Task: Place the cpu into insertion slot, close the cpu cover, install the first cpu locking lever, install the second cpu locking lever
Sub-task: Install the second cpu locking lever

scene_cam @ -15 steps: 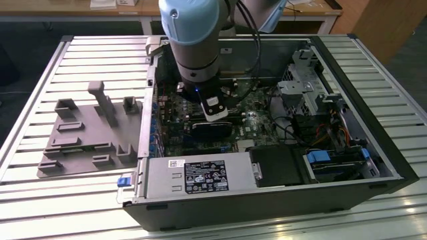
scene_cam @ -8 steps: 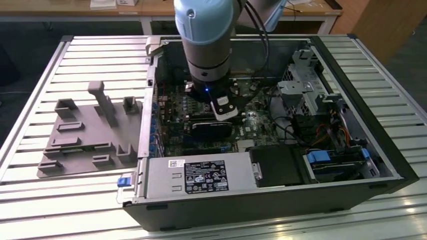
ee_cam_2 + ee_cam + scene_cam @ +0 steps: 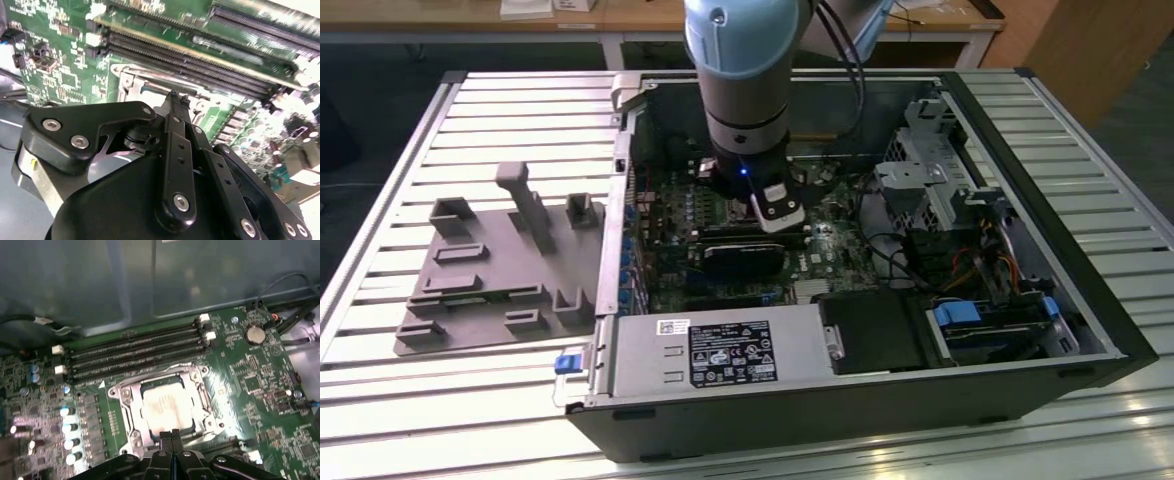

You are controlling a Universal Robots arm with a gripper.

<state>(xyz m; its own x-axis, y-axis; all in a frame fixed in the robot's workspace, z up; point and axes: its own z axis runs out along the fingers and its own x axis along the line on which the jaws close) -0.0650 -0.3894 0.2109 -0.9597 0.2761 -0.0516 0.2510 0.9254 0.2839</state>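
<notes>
Green motherboard (image 3: 250, 385) spreads below me, my jaws (image 3: 171, 434) pressed together at the socket's edge, cpu (image 3: 167, 407) seated under its thin, stiff, easily scratched cpu cover (image 3: 202, 400).

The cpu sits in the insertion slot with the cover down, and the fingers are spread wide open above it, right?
Not quite: the fingers are pressed together. The first wrist view shows this, with the cpu seated in the insertion slot under the cpu cover.

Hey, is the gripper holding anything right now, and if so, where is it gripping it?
Nothing is held. The gripper has its fingertips pressed together with nothing between them, poised at the edge of the cpu cover, which lies closed over the cpu.
</notes>
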